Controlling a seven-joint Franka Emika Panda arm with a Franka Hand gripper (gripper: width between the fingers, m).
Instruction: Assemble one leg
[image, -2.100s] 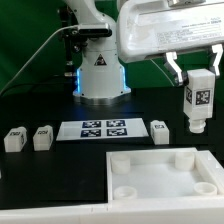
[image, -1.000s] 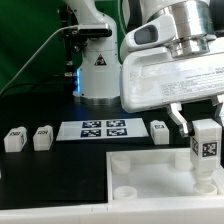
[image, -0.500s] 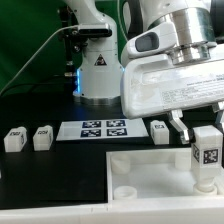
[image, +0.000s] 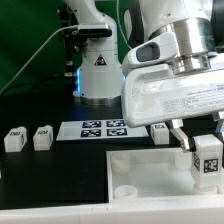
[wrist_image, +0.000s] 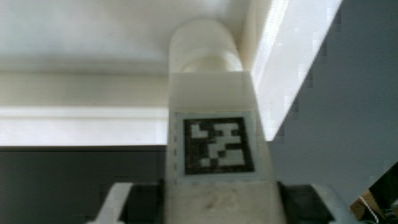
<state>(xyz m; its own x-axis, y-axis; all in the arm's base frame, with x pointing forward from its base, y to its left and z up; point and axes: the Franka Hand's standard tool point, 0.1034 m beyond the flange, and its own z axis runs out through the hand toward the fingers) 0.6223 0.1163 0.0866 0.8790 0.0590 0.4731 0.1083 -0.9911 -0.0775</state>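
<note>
My gripper (image: 205, 133) is shut on a white leg (image: 207, 161) with a black-and-white tag on its face. It holds the leg upright at the right side of the large white tabletop panel (image: 140, 168), in a corner socket. In the wrist view the leg (wrist_image: 217, 110) runs between my fingers (wrist_image: 128, 200), its lower end in the panel's corner socket. Three more legs lie on the black table: two at the exterior view's left (image: 14, 139) (image: 42, 137) and one behind the panel (image: 160, 130).
The marker board (image: 96, 129) lies flat behind the panel. The robot base (image: 98, 70) stands at the back with a cable to its left. The panel has round sockets, one at its front left corner (image: 127, 189).
My gripper has carried the leg down and toward the exterior view's right, from well above the table to a corner socket on the panel's right side. The other legs have not moved.
</note>
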